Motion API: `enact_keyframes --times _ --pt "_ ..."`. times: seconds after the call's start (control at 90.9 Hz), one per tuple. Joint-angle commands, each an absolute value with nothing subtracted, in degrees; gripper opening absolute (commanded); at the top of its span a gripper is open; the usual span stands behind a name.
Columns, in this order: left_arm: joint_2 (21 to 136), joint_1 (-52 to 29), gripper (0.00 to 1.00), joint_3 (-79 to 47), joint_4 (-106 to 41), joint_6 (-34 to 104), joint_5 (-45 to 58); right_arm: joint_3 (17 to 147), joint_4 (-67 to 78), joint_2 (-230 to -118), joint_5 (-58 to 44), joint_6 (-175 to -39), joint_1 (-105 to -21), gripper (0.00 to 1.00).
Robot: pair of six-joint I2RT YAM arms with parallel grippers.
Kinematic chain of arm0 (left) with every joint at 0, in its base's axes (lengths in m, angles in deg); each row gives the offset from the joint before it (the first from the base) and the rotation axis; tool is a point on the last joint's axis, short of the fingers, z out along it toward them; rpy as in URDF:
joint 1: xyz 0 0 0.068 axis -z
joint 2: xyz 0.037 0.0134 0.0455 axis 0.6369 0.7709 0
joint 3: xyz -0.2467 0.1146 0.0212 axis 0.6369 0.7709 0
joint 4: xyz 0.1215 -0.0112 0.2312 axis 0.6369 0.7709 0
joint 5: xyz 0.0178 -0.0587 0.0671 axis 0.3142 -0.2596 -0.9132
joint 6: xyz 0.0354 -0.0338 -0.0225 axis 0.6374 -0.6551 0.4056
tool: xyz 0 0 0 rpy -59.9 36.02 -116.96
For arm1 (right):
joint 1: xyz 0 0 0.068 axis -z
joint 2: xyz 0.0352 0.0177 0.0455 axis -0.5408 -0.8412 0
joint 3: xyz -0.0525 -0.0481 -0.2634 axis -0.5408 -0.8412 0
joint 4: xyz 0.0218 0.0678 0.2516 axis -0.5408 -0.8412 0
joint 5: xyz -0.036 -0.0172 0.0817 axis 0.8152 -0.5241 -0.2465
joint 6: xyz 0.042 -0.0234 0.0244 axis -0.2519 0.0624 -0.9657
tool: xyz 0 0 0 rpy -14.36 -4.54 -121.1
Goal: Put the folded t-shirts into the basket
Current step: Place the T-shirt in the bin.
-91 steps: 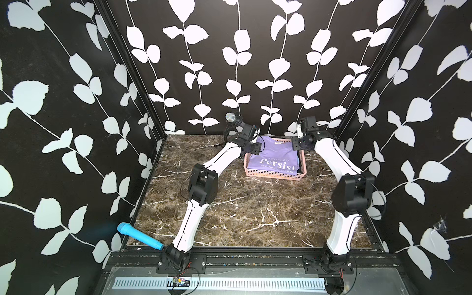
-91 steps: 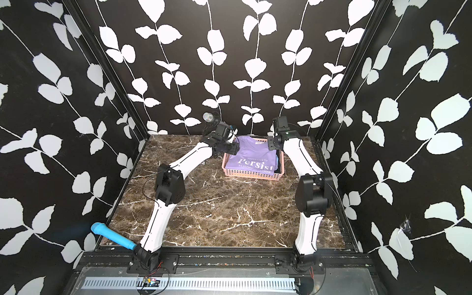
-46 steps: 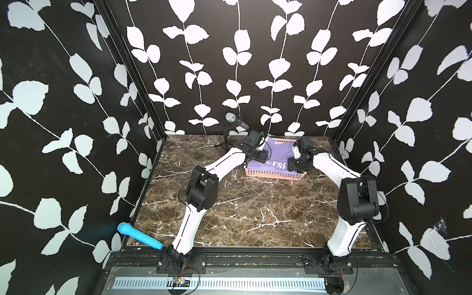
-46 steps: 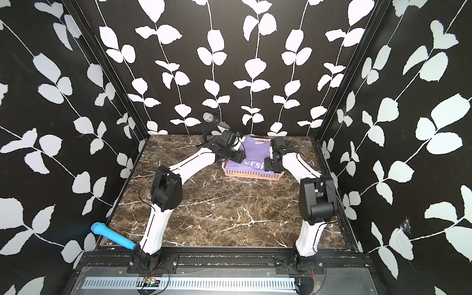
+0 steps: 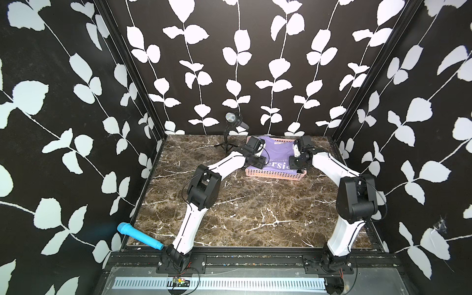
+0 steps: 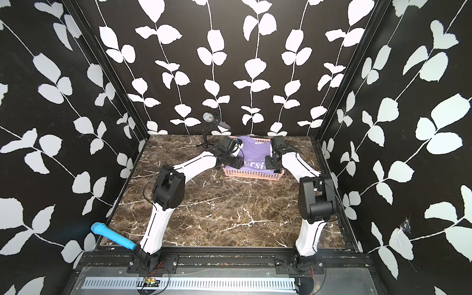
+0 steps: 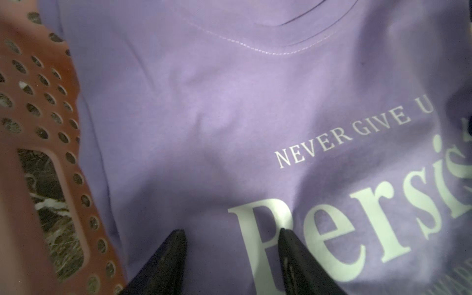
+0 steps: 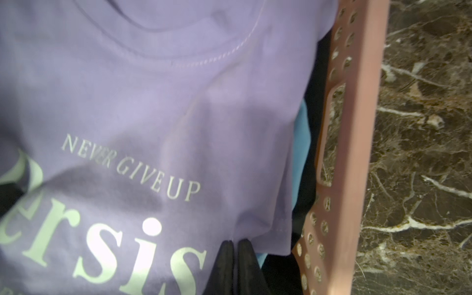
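In both top views, a blue microphone (image 5: 139, 236) lies at the lower left, at the front edge of the marbled surface (image 5: 255, 204), and the pink basket (image 5: 275, 175) stands above mid-frame, right of centre. The purple t-shirt (image 5: 277, 153) lies topmost inside the basket, over a light blue t-shirt (image 8: 301, 143). The left pincer (image 7: 231, 231) is released, its 2 fingers spread at the "Persist" print; the right pincer (image 8: 233, 242) is clenched at the purple t-shirt's side edge. A tripod microphone (image 5: 231, 118) stands behind.

left tool (image 7: 231, 231) and right tool (image 8: 236, 242) have sunk down to the purple shirt (image 7: 204, 115); right tool has closed.
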State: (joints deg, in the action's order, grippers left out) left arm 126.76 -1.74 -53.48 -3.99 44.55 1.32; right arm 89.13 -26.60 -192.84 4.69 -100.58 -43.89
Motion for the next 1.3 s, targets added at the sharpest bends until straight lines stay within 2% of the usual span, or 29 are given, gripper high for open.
enact_keyframes --times 0.0,0.154,0.319,0.407,0.638,0.77,1.034,1.287 --pt "126.23 -0.51 0.6 -52.04 -3.5 43.11 2.64 91.98 -27.98 -193.88 8.71 -99.01 -43.22 0.05" --pt "125.12 0.1 0.61 -51.19 -3.86 42.39 2.8 93.06 -28.91 -194.3 11.71 -97.39 -42.61 0.01" --pt "125.3 0.23 0.61 -49.57 -4.9 42.04 2.29 92.84 -29.46 -196.03 14.08 -96.7 -42.28 0.05" --pt "125.76 0.25 0.61 -49.24 -4.53 41.95 1.8 92.0 -29.68 -196.89 15.1 -96.53 -42.23 0.11" --pt "125.15 0.19 0.62 -50.25 -3.31 41.76 1.95 90.94 -30.57 -193.86 15.01 -96.49 -42.28 0.34" --pt "123.33 0.25 0.62 -50.04 -3.16 41.86 1.42 89.91 -29.9 -188.5 12.2 -96.97 -42.48 0.4" --pt "119.28 0.18 0.63 -48.26 -4.61 41.26 -0.09 88.62 -27.3 -186.96 3.52 -98.01 -44.98 0.4" --pt "114.11 0.25 0.64 -43.01 -7.55 40.95 -2.71 89.96 -27.13 -193.55 1.46 -98.29 -46.4 0.3"
